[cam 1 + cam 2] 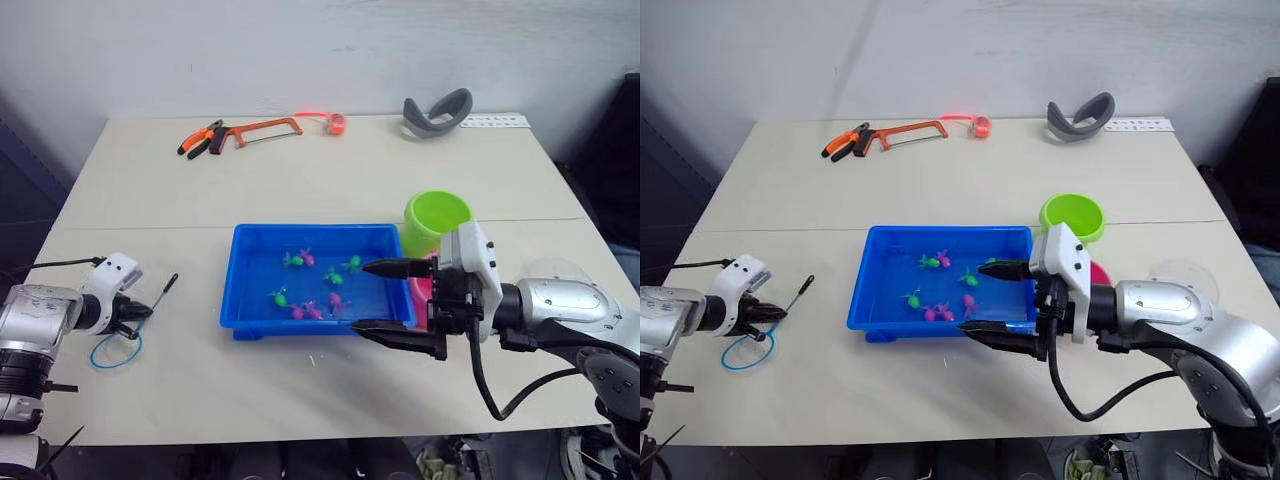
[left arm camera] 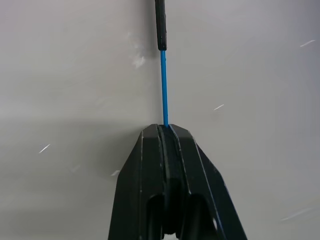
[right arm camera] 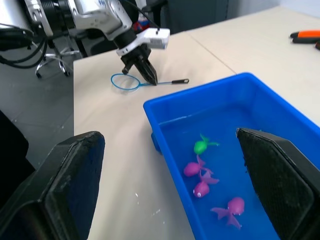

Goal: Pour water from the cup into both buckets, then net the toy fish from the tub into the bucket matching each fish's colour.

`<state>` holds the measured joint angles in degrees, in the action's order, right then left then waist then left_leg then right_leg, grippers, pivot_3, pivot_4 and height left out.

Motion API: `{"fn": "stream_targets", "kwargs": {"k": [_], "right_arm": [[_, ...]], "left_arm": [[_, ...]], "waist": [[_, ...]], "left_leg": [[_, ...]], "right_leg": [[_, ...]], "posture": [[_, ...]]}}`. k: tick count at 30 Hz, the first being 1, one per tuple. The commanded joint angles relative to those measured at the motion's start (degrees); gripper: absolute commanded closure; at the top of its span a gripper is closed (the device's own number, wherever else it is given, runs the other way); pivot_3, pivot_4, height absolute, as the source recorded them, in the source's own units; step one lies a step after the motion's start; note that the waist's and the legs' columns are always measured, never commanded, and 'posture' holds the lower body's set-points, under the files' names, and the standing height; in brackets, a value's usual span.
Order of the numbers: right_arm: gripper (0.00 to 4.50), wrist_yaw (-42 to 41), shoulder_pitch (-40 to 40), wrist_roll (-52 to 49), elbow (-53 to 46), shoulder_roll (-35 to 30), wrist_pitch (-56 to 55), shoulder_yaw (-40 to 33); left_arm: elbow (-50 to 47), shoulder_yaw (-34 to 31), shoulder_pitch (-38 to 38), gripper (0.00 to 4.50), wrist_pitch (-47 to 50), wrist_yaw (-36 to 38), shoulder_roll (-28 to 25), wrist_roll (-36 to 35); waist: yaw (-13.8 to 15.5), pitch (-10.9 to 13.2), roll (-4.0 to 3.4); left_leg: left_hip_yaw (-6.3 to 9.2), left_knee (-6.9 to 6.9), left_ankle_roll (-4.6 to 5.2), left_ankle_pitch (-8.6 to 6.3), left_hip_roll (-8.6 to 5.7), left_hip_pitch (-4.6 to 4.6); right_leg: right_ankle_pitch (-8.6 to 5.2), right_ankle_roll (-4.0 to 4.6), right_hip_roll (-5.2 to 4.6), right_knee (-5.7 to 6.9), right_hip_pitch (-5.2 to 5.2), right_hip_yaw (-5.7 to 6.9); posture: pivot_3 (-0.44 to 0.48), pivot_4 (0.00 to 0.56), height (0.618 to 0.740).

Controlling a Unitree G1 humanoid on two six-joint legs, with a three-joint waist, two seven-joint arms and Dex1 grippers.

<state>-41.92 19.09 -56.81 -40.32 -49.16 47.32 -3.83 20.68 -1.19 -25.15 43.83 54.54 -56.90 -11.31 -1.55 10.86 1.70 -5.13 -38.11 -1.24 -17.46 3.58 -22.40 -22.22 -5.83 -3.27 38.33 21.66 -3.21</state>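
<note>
The blue tub (image 1: 250, 290) sits mid-table, holding water and several toy fish, green (image 1: 293, 260) and pink (image 1: 336, 300). My right gripper (image 1: 398, 300) hovers open at the tub's right end, nothing between its wide-spread fingers (image 3: 70, 185). Behind it stand the lime green bucket (image 1: 437, 218) and the mostly hidden pink bucket (image 1: 1100, 272). What looks like the clear cup (image 1: 1185, 270) peeks out behind my right arm. At the left, the net (image 1: 118, 350) lies on the table, and my left gripper (image 1: 135, 312) is shut on its thin stick (image 2: 163, 85).
At the table's far side lie an orange hacksaw (image 1: 255, 132), pliers (image 1: 200, 140), a glowing red object (image 1: 335, 123), a grey curved band (image 1: 437, 112) and a white strip (image 1: 490, 121). A chair (image 3: 50, 55) stands off the table's left side.
</note>
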Motion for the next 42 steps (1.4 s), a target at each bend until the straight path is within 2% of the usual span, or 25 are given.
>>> {"fn": "stream_targets", "kwargs": {"k": [1, 4, 7, 11, 15, 19, 21, 27, 30, 32, 42], "right_arm": [[0.0, -1.48, 0.2, -1.94, -1.69, -2.01, -0.05, -3.16], [0.0, -2.65, 1.22, -1.32, -0.97, -3.8, -0.04, -3.63], [0.0, -4.49, 3.45, -2.57, 0.38, -5.92, 0.78, -4.41], [0.0, -5.0, 8.12, -6.42, 3.22, -8.01, 3.81, -5.39], [0.0, -6.14, 14.54, -7.61, 6.39, -10.58, 7.46, -3.91], [0.0, -5.67, 22.16, -2.89, 8.8, -9.48, 9.98, 2.74], [0.0, -3.97, 26.7, -2.55, 10.47, -6.85, 12.51, 5.74], [0.0, -3.48, 31.21, 2.25, 11.64, -2.43, 14.51, 11.62], [0.7, -4.36, 31.77, 5.28, 11.41, -1.49, 13.92, 13.98], [1.59, -5.03, 31.78, 7.39, 11.18, -1.3, 13.3, 15.43], [1.59, -4.92, 29.76, 13.5, 11.97, 1.87, 12.37, 16.9]], "left_arm": [[-5.91, -4.42, -3.71, 4.48, -3.04, 7.37, -5.37, -3.9], [-10.74, -5.01, -5.94, 4.48, -5.31, 13.59, -7.03, -7.52], [-17.04, -2.73, -9.9, 4.48, -5.13, 16.48, -6.6, -9.23], [-25.12, 2.27, -15.4, 4.48, -2.34, 18.29, -4.4, -10.69], [-31.22, 7.72, -18.71, 4.48, -8.69, 23.94, 0.49, -11.99], [-28.2, 13.46, -21.42, 4.48, -14.19, 25.74, 4.59, -7.72], [-25.74, 16.23, -22.7, 4.48, -17.4, 26.32, 7.2, -5.44], [-18.95, 20.13, -26.67, 4.48, -22.67, 26.2, 13.25, -0.52], [-17.07, 20.15, -28.13, 4.5, -23.19, 26.56, 15.25, -0.12], [-16.31, 20.1, -28.83, 4.5, -23.64, 27.03, 16.11, 0.14], [-18.1, 19.31, -28.72, 4.5, -22.19, 28.65, 17.13, -0.83]], "waist": [[-0.12, 0.0, 0.39], [-0.26, -0.01, 0.39], [-0.24, 0.03, 0.33], [-0.19, 0.04, 0.32], [-0.23, 0.09, 0.22], [-0.53, 0.09, 0.2], [-0.67, 0.1, 0.2], [-0.39, 0.1, 0.2], [-0.35, 0.1, 0.19], [-0.38, 0.1, 0.2], [-0.37, 0.1, 0.19]], "left_leg": [[0.01, 0.02, -0.02, 0.01, 0.03, -0.02], [-0.12, 0.05, 0.03, -0.04, 0.0, -0.04], [-0.2, 0.06, 0.06, -0.08, -0.02, -0.03], [-0.17, 0.03, 0.04, -0.06, 0.01, -0.03], [-0.24, 0.02, 0.04, -0.07, 0.01, -0.02], [-0.24, -0.04, 0.02, -0.05, 0.11, -0.01], [-0.27, -0.06, 0.02, -0.05, 0.13, 0.0], [-0.29, -0.12, 0.03, -0.05, 0.16, -0.2], [-0.26, -0.64, 0.04, -0.06, 0.17, -1.0], [-0.24, -0.83, 0.08, -0.08, 0.17, -1.11], [-0.24, -1.02, 0.05, -0.06, 0.15, -1.01]], "right_leg": [[0.0, 0.0, 0.02, -0.04, 0.01, 0.0], [0.0, 0.0, -0.01, -0.27, -0.02, 0.0], [0.01, -0.02, -0.02, -0.35, -0.02, 0.0], [0.01, -0.02, 0.04, -0.32, -0.05, -0.06], [0.02, -0.05, 0.07, -0.33, -0.02, -0.12], [0.03, -0.05, 0.22, -0.3, 0.01, -0.18], [0.03, -0.05, 0.29, -0.26, 0.05, -0.2], [0.03, -0.05, 0.29, -0.16, 0.29, -0.19], [0.03, -0.06, 0.27, 0.51, 1.07, -0.13], [0.03, -0.06, 0.19, 0.64, 1.18, -0.11], [0.03, -0.06, 0.23, 0.8, 1.11, -0.09]], "posture": [[0.0, 0.15, 0.74], [0.0, 0.15, 0.74], [0.0, 0.15, 0.74], [0.0, 0.15, 0.74], [0.0, 0.15, 0.74], [0.0, 0.15, 0.74], [0.0, 0.15, 0.74], [0.0, 0.15, 0.74], [0.0, 0.15, 0.74], [0.0, 0.15, 0.74], [0.0, 0.15, 0.74]]}}
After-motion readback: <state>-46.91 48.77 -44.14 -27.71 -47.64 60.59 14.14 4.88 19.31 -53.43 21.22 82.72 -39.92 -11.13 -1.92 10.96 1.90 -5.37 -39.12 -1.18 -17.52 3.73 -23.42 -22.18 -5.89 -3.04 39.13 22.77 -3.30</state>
